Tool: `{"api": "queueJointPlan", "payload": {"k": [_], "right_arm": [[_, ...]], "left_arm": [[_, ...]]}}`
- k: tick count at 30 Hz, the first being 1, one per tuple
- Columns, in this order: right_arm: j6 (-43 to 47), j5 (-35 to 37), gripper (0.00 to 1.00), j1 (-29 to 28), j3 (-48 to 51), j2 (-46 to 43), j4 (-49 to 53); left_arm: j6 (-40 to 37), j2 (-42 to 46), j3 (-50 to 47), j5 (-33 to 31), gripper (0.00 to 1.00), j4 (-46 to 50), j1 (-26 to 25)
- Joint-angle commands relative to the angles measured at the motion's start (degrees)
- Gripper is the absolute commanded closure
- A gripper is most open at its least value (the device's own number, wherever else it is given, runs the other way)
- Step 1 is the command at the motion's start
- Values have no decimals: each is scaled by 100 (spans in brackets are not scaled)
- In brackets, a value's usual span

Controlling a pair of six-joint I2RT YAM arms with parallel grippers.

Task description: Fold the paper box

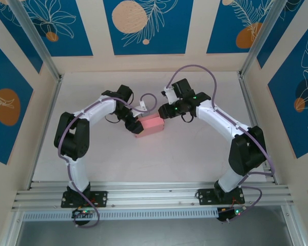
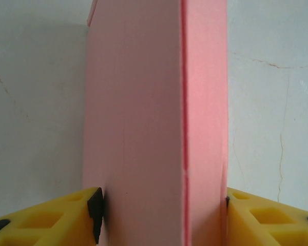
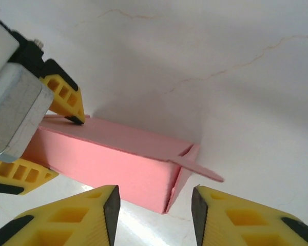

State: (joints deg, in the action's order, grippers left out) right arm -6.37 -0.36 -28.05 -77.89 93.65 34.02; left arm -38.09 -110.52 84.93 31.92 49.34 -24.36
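The paper box is a pale pink, long rectangular box lying on the white table between the two arms. My left gripper is shut on its left end. In the left wrist view the box fills the gap, and both black pads press its sides. My right gripper stands open just short of the box's right end, touching nothing. There a thin flap sticks out sideways, and the end panel stands slightly ajar. The left gripper's yellow fingers show at the box's far end.
The white tabletop spreads around the box, with free room in front and behind. Aluminium frame posts and patterned blue-and-beige walls close in the table on three sides. The arm bases sit on a rail at the near edge.
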Motion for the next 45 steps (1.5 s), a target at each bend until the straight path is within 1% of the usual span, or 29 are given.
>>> {"api": "queueJointPlan", "payload": {"k": [1, 3, 6, 12, 18, 25, 30, 36, 45], "right_arm": [[715, -455, 52, 199, 53, -58, -128], [1007, -761, 50, 276, 98, 3, -213], [1343, -978, 48, 342, 107, 135, -323], [1692, -1519, 42, 493, -88, 581, -332], [1788, -1671, 43, 502, -166, 893, -337], [1557, -1619, 59, 503, -178, 931, -430], [1413, -1350, 60, 472, -200, 783, -356], [1367, -1256, 71, 451, -199, 628, -325], [1364, -1180, 71, 431, -242, 619, -314]], "left_arm": [[-165, -238, 127, -133, 43, 300, 89], [-201, -277, 180, -117, 42, 360, 89], [-273, -329, 246, -94, 41, 457, 102], [-456, -487, 492, -2, 40, 763, 152], [-553, -715, 773, 52, 40, 1054, 219], [-514, -811, 936, 27, 38, 1078, 256], [-519, -823, 1032, -32, 37, 1134, 258], [-516, -912, 1115, -32, 37, 1200, 256], [-518, -928, 1146, -28, 37, 1218, 256]]}}
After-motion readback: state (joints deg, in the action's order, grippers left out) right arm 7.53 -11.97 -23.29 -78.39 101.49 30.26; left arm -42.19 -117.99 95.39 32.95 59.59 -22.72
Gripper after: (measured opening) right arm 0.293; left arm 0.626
